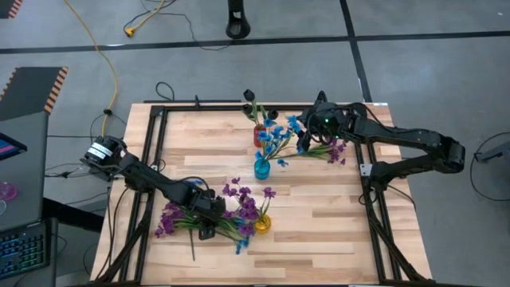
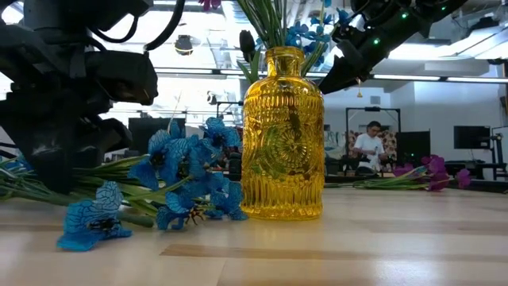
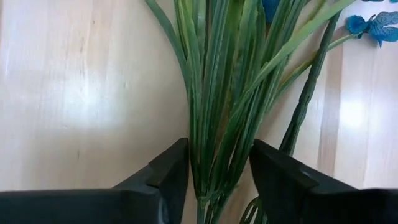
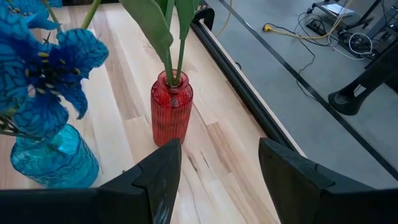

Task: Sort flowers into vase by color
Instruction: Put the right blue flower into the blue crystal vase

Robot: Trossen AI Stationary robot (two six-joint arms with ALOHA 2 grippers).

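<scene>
Left gripper [image 3: 219,168]: low over the table beside the yellow vase [image 1: 262,224]; its two dark fingers [image 3: 166,171] straddle a bundle of green stems [image 3: 214,112] with a slim gap on either side, not visibly clamped.
Stem axis: the bundle runs lengthwise between the fingers, fanning out away from the wrist toward blue petals [image 3: 373,26].
Flowers on the table [image 1: 209,214]: purple blooms and a few blue ones lie flat in a heap just beside the yellow vase, on the side nearer the left arm; the low view shows blue clusters [image 2: 184,181] resting against the vase foot.
Yellow vase contents: green stems rise from its neck; purple blooms sit above it in the high view.
Blue vase [image 1: 261,167]: behind the yellow vase, holding blue clusters [image 1: 276,137].
Red vase [image 4: 171,116]: just beyond the blue vase, near the far table edge [image 1: 263,104], holding green stems topped with dark buds [image 1: 249,96].
Right gripper [image 4: 214,180]: above the table near the red vase, fingers spread with nothing between them.
Loose sprig [image 1: 331,150]: purple, lying flat under the right arm, well apart from the yellow vase.
Open room: bare wood [image 1: 319,231] on the yellow vase's right-arm side.
</scene>
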